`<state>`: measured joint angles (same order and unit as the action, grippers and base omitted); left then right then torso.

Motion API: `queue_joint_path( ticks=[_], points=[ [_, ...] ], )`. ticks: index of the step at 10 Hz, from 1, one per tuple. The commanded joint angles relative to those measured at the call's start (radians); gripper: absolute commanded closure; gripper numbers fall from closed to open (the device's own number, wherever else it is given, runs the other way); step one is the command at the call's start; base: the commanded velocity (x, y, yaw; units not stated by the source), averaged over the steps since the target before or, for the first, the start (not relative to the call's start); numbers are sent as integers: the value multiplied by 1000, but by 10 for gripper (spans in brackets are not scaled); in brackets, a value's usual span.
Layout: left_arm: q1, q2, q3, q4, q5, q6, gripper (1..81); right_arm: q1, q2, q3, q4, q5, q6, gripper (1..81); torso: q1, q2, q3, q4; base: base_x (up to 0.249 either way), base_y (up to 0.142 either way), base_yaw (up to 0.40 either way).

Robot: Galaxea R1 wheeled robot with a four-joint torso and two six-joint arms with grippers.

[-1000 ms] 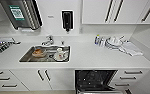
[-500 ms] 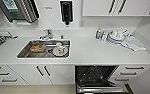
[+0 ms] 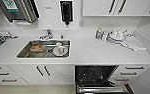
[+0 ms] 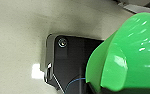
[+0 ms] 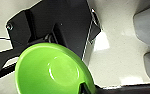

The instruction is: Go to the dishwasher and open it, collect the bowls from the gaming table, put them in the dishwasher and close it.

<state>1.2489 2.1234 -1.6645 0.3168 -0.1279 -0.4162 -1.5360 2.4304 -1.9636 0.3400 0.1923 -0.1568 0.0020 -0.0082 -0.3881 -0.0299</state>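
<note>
The dishwasher (image 3: 96,77) stands open under the white counter (image 3: 91,53), showing a dark interior with racks, and its door (image 3: 101,89) is folded down toward me. A green bowl (image 5: 56,70) shows its hollow side in the right wrist view, and my right gripper (image 5: 84,87) is shut on its rim. A green bowl (image 4: 131,55) also looms large in the left wrist view, seen from outside; I cannot tell what holds it there. The gaming table is out of view.
A steel sink (image 3: 23,53) to the left of the dishwasher holds an orange-filled dish (image 3: 37,47) and a white cup on a saucer (image 3: 59,50). White crockery (image 3: 116,37) and a cloth (image 3: 134,43) lie on the counter's right. White drawers flank the dishwasher.
The whole head picture has slid slightly, so the camera moved; more of the open dishwasher shows. Nothing on the counter has shifted.
</note>
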Motion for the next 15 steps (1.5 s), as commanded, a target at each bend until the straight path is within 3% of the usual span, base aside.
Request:
queue_joint_path(
  ticks=[1,2,6,8,11,15],
  points=[
    [-189,-94,141,-5,155,-9,811,6,-32,20,-6,-76,0,811,0,0,0,0,0,0,0],
    [-253,-120,204,-7,194,-9,811,9,-34,26,-6,-76,-1,811,0,0,-69,0,0,0,0],
    [-538,-161,373,-50,454,-9,811,29,-34,40,-6,-77,-1,811,0,0,-180,0,0,0,0],
    [-659,-157,402,-91,539,-9,811,36,-38,55,-7,-77,-4,811,0,1,-153,0,0,0,0],
    [-805,-93,408,-139,605,-9,811,42,-35,57,-7,-76,-6,811,1,2,-179,0,0,0,0],
    [-973,88,327,-137,729,-72,811,50,-26,54,-6,-76,-7,811,2,3,-179,0,0,0,0]
  ],
)
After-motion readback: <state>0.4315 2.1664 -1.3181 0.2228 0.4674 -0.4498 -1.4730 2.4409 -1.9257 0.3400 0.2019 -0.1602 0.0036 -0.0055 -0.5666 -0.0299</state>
